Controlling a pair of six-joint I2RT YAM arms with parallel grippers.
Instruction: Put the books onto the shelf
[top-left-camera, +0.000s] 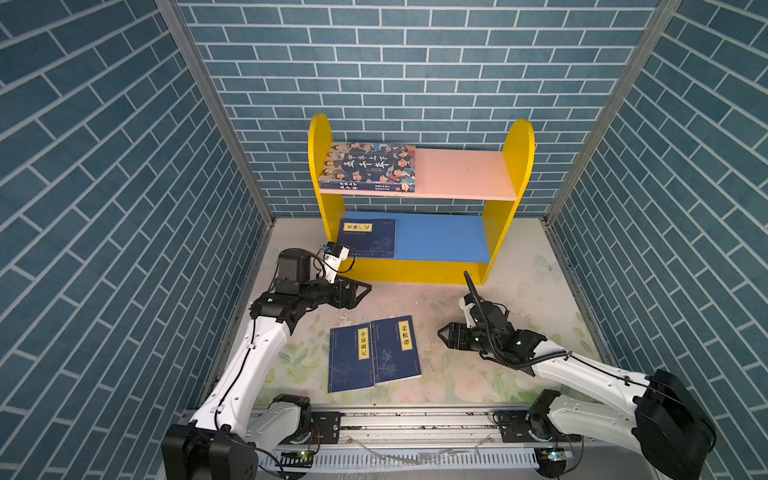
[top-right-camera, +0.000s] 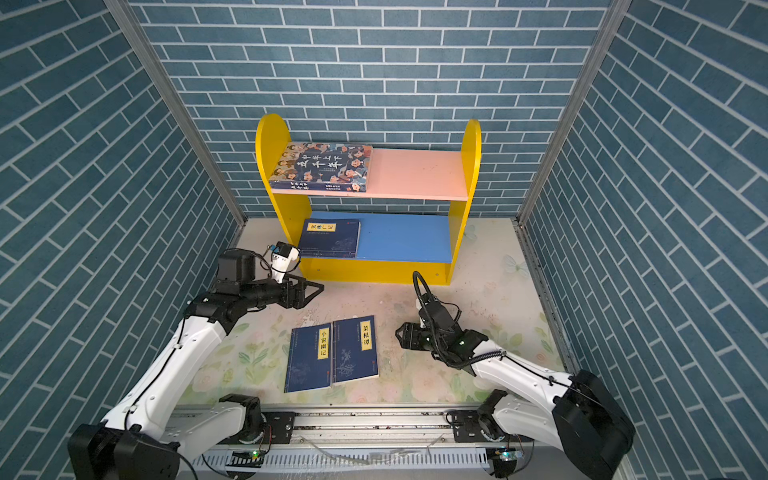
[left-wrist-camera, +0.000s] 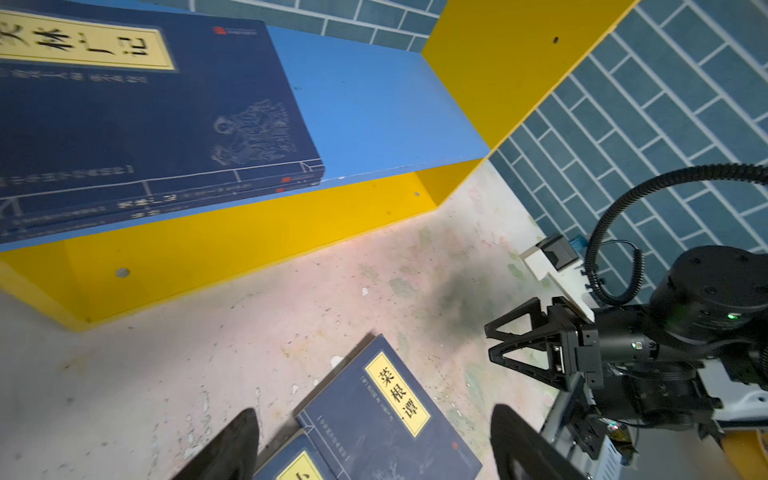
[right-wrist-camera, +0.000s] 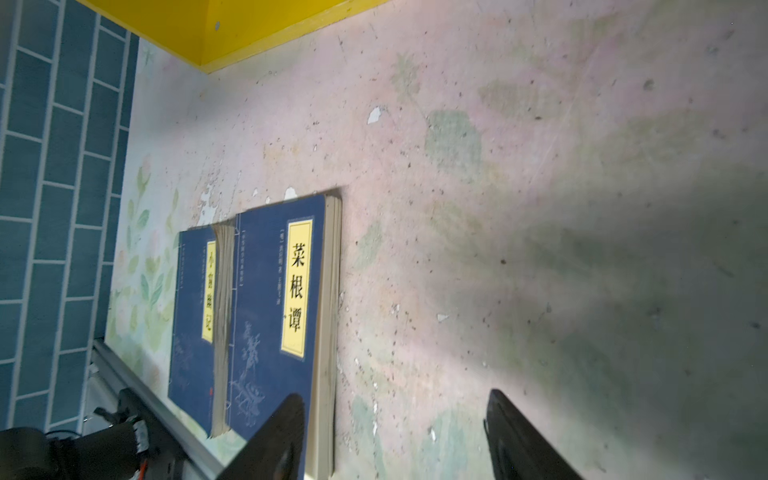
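Shelf: a small wooden shelf (top-left-camera: 513, 166) with yellow round-topped sides stands at 12 o'clock on the flowery pink surface (top-left-camera: 519, 291).
Put away: the big thick book with cartoon faces (top-left-camera: 370, 166) lies flat on the pink upper board (top-left-camera: 461, 174), at its 9 o'clock end. The stacked navy books (top-left-camera: 368, 237), two by the look of the left wrist view, lie on the blue lower board (top-left-camera: 440, 237), at the same end.
Left to do: two thin navy books with yellow labels lie flat and touching, toward 6 o'clock. They are the 9 o'clock loose book (top-left-camera: 350, 357) and the 3 o'clock loose book (top-left-camera: 395, 348).
My left pincer (top-left-camera: 362, 291): fingers wide apart, holding nothing, at 11 o'clock from the loose pair.
My right pincer (top-left-camera: 445, 336): fingers apart, empty, at 3 o'clock from the pair, near but not touching.
How they feel, I think: light, thin and bendy, with smooth covers that may slip.
Where to hold: I would take the 3 o'clock loose book by its long page edge, near the middle, so it does not flop.
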